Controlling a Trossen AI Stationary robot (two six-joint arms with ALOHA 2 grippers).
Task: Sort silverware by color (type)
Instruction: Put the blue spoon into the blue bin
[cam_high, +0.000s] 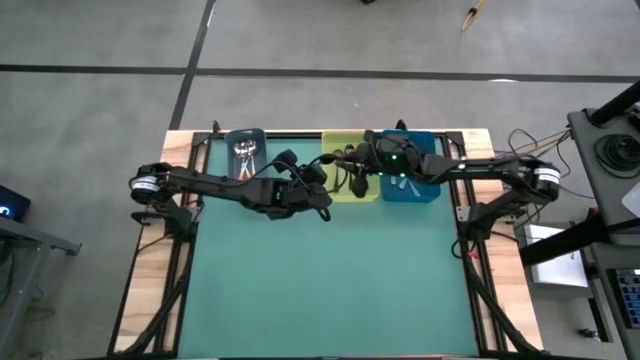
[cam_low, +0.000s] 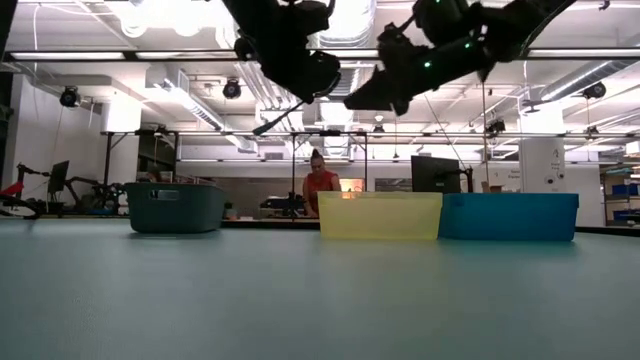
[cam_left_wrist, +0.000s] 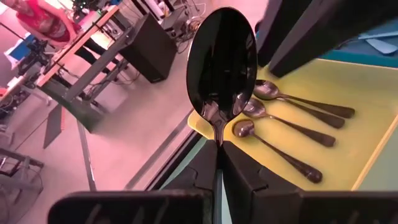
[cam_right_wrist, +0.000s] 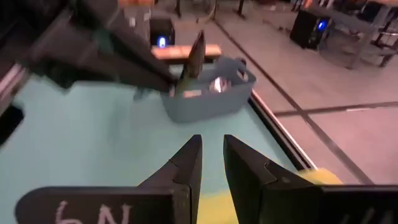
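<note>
Left claw (cam_left_wrist: 219, 163) is clamped on a dark spoon (cam_left_wrist: 221, 68) by its thin handle, above the yellow bin (cam_left_wrist: 348, 155). Light, stiff, slippery metal; grip the handle. Right claw (cam_right_wrist: 211, 163) hovers slightly parted, empty.

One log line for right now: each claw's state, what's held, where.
left claw: shut on dark spoon, near yellow bin | right claw: open, empty, above bins

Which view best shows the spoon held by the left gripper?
Left wrist view: the dark spoon fills the frame, pinched by the left gripper. Low view shows it only edge-on; right wrist a sliver; high view shows it small.
</note>
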